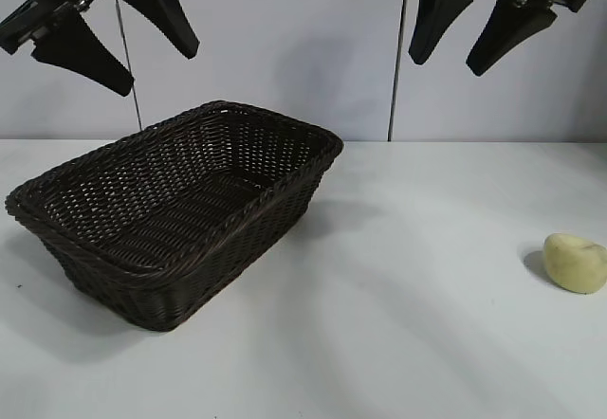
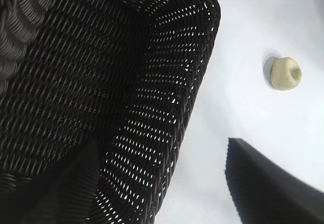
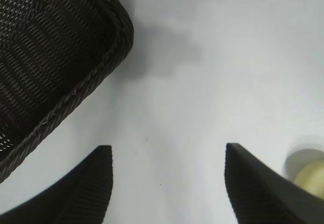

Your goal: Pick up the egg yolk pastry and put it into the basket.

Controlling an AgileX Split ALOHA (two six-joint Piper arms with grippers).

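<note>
The egg yolk pastry (image 1: 576,263), a small pale yellow lump, lies on the white table near its right edge. It also shows in the left wrist view (image 2: 285,73) and partly behind a finger in the right wrist view (image 3: 310,176). The dark brown wicker basket (image 1: 180,206) stands at the left and shows in both wrist views (image 2: 101,82) (image 3: 50,57). My left gripper (image 1: 133,54) hangs open and empty high above the basket. My right gripper (image 1: 446,63) hangs open and empty high above the table's back right, far from the pastry.
The white table (image 1: 398,324) runs from the basket to the pastry. A pale wall with a thin vertical seam (image 1: 396,78) stands behind it.
</note>
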